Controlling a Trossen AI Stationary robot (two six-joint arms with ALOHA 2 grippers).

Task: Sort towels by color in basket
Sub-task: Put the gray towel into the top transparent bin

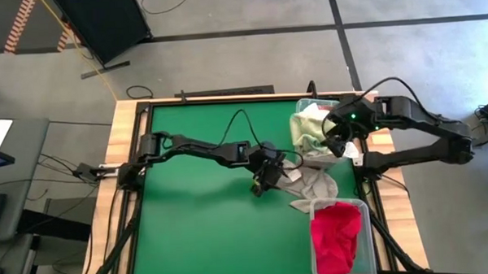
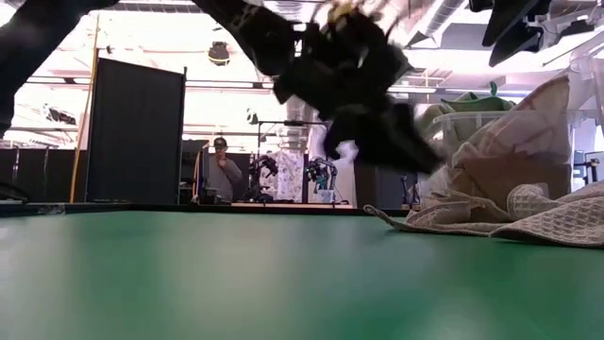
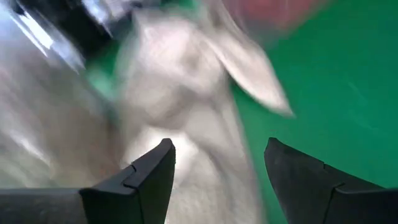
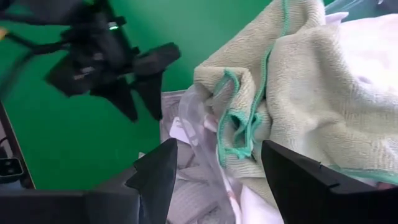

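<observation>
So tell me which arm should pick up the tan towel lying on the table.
Left, probably. The left gripper hovers right at the tan towel with open jaws, the cloth filling its wrist view. The right gripper is open over the pale green towel in the far bin.

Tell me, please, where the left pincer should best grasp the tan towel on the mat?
Probably the raised fold of the tan towel nearest the left pincer, coming from above: the cloth lies crumpled on the mat, so a ridge gives the open fingers something to close on.
</observation>
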